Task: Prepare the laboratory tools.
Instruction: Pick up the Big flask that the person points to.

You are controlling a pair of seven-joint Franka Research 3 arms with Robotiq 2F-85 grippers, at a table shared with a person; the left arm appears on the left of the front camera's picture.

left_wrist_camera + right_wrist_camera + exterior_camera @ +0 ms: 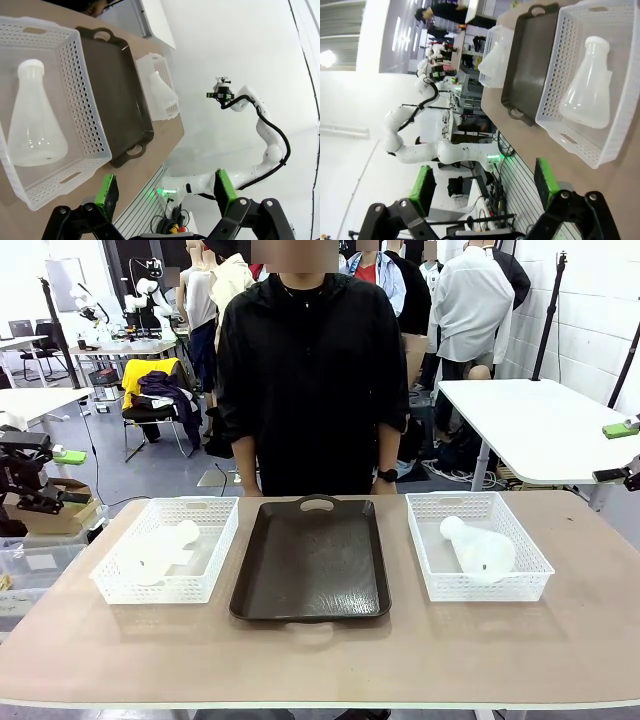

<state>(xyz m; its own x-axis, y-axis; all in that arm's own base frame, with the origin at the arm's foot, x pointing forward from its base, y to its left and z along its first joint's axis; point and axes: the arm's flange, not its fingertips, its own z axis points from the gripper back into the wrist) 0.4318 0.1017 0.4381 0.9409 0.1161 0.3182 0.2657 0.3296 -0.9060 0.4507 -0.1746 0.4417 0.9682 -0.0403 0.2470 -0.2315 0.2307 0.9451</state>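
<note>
Left flask [160, 552] lying in left basket [150, 590], frame left. Right flask [478, 550] lying in right basket [485, 588], frame right. Tray [310, 560] between, centre. Left tool [166, 192] and right tool [484, 185] wide open, empty.

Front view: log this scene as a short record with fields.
left flask: lying on its side in left basket
right flask: lying on its side in right basket
tray: on the table between the baskets
person: standing at the far side, behind the tray
left gripper: open, holding nothing
right gripper: open, holding nothing
</note>
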